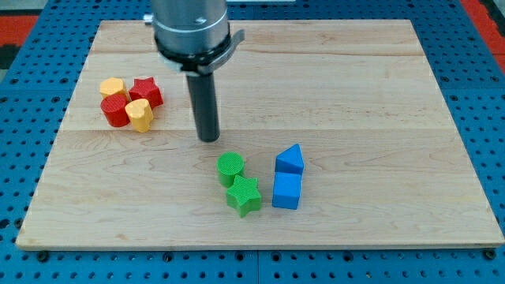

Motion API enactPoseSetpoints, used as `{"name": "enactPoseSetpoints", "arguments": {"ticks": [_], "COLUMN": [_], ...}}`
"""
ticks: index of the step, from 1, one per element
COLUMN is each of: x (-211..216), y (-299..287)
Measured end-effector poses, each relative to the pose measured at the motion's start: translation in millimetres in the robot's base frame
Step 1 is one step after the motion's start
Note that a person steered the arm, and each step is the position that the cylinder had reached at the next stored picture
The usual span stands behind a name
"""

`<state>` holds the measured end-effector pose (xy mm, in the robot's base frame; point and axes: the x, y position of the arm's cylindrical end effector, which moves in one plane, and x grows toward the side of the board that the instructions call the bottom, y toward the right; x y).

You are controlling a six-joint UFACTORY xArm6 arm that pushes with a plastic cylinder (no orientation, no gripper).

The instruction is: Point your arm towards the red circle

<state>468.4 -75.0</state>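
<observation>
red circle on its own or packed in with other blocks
Packed in. The red circle sits in a cluster against the yellow heart, with the yellow hexagon and red star above. My tip stands apart, to its right.

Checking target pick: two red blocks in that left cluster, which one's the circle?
The red circle is the round one at the cluster's left, below the yellow block. The red star sits upper right of it. My tip is right of both.

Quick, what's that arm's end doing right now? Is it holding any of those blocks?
End effector: no claw, only a rod; my tip holds nothing and touches no block.
Position: right of the red circle, up-left of the green circle.
</observation>
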Motion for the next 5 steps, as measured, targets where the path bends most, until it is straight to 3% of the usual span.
{"name": "enactPoseSetpoints", "arguments": {"ticks": [3, 5], "x": [15, -41], "y": [-127, -158]}}
